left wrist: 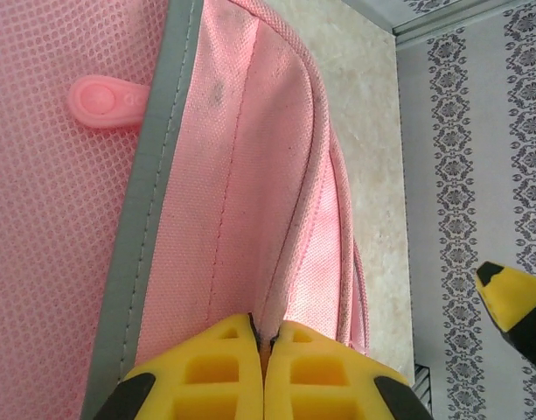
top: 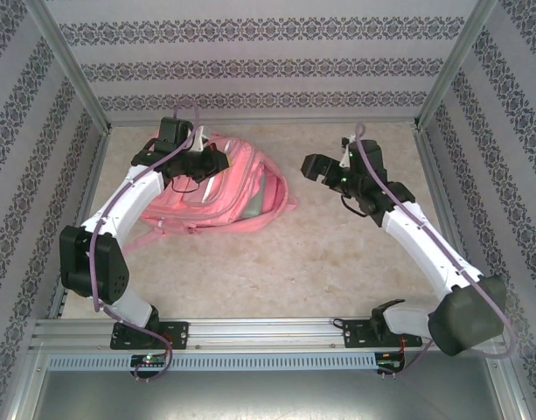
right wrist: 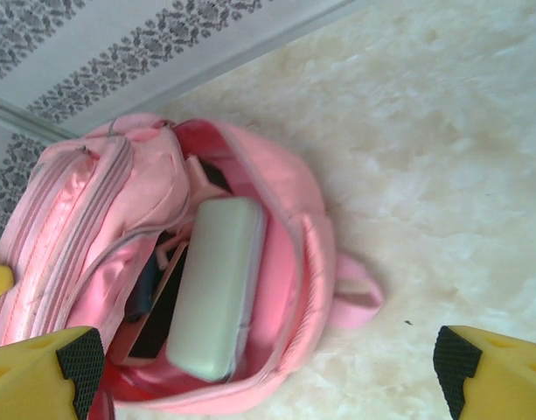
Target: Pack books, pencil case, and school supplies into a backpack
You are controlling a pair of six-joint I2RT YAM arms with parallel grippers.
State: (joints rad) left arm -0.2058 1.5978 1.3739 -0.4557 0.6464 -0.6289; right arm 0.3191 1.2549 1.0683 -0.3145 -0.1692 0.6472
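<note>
Backpack point(top: 237, 188) lies on the table point(top: 337, 262), upper left of centre in the top view, with its mouth facing right. Left gripper point(top: 205, 162) sits on the bag's upper edge. In the left wrist view its gripper point(left wrist: 263, 350) has the yellow fingers point(left wrist: 215, 367) pressed together at bottom centre, with a pink seam of the bag point(left wrist: 250, 175) running up out of the joint, so it is pinching fabric. Mesh panel, grey trim and a pink zip pull fill the upper left of that frame. Right gripper point(top: 318, 168) hangs just right of the bag in the top view, apart from it, jaws spread. In the right wrist view the gripper point(right wrist: 266, 363) is wide: one finger in the lower left corner, the other in the lower right, nothing between them. The bag point(right wrist: 311, 254) takes up the left and centre of that frame, main compartment gaping. A pale grey-green pencil case point(right wrist: 215, 289) lies inside, long axis running from upper right to lower left, its lower end near the left finger in the frame. Left of the case, also inside, are dark flat items, probably books point(right wrist: 149, 293); count and covers cannot be made out. A pink loop of the bag sticks out at centre right onto bare table.
</note>
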